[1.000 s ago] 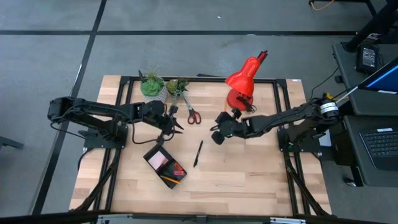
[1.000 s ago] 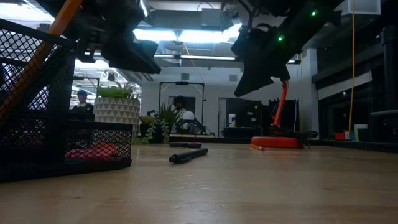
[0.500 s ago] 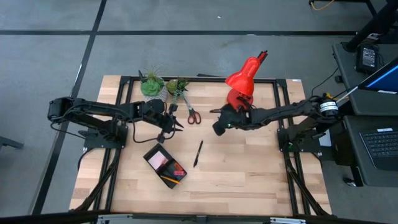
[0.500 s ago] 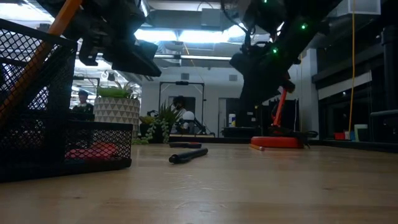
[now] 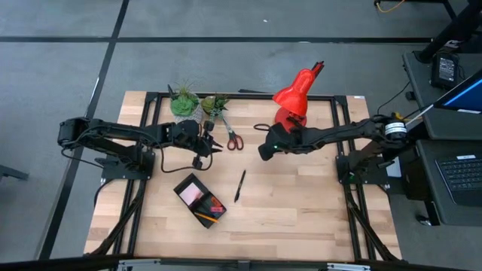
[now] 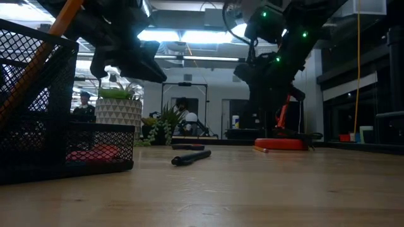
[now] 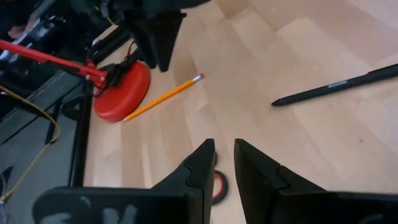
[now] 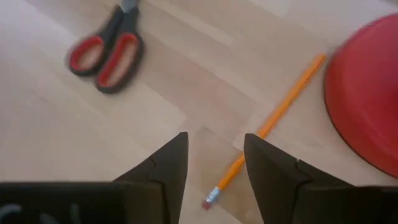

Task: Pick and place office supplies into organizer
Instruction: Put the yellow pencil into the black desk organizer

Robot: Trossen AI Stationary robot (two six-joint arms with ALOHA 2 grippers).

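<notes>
Pale wooden boards of the table [image 5: 301, 203] fill the middle of the high view, with grey floor around them and a desk with a laptop at the right edge. Toward the lower left of the boards sits the organizer [image 5: 199, 199], a black tray already holding something pink and an orange pencil. A black pen [image 5: 239, 185] lies loose just right of it, near the centre, and the red-handled scissors [image 5: 233, 138] lie higher up, beside the green potted plants [image 5: 194, 104]. The right gripper [image 5: 263, 150] hangs just left of the red desk lamp [image 5: 292, 105]; its own camera shows the fingers [image 8: 163, 168] spread apart and empty, and between them, on the wood below, an orange pencil [image 8: 267, 127] running along the edge of the lamp's base. The eraser end sits near the gap between the fingertips. By my reading the step in hand is the pick of this pencil, with the gripper lined up above it and not yet touching. The next move would call for a straight descent so the fingers bracket the thin shaft, then a firm close, taking care not to knock the lamp base. The left gripper [image 5: 208, 143] waits just left of the scissors, its fingers [image 7: 198, 171] slightly parted and holding nothing.
</notes>
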